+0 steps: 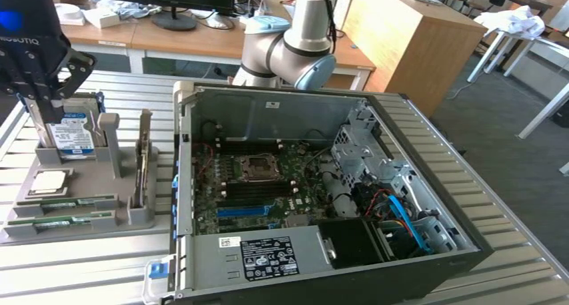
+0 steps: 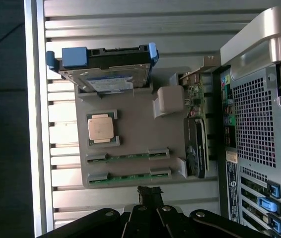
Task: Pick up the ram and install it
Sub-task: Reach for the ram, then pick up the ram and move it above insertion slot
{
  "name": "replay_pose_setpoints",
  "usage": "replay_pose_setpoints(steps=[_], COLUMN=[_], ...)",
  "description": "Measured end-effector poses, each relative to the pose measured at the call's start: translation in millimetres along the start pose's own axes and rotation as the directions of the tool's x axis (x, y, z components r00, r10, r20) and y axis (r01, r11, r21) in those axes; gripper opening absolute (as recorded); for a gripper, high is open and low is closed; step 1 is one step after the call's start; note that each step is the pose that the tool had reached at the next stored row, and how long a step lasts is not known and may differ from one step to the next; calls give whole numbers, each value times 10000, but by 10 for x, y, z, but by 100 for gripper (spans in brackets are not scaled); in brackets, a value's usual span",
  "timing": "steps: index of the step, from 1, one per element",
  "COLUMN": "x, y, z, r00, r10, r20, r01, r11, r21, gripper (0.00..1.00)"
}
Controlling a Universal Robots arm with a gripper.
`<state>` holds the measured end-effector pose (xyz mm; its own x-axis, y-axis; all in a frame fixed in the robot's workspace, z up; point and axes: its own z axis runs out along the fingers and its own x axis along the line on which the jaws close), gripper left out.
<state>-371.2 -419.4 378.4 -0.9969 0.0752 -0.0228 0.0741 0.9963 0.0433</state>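
We saw the tool [image 2: 149, 191] closed and empty above the gray tray [image 2: 135, 124], where the ram [image 2: 129, 174] lay flat in its slot (a twin stick [image 2: 128, 156] beside it). Descending shut, we judged, it could strike the board instead of straddling it.

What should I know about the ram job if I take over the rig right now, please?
Gripper: above the parts tray, near the hard drive, carrying no ram.
Both ram sticks lie in their tray slots beside the processor chip.
Done: nothing yet.
Left: pick-up and installation in the open computer case.
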Motion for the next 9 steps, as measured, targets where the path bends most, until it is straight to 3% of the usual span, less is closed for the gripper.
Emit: replay_pose_setpoints(steps=[9], x=[0], y=[-2], z=[0], r00=[10000], r10=[1], r20=[0], r01=[-1], r11=[10000], r21=[0], gripper=[10])
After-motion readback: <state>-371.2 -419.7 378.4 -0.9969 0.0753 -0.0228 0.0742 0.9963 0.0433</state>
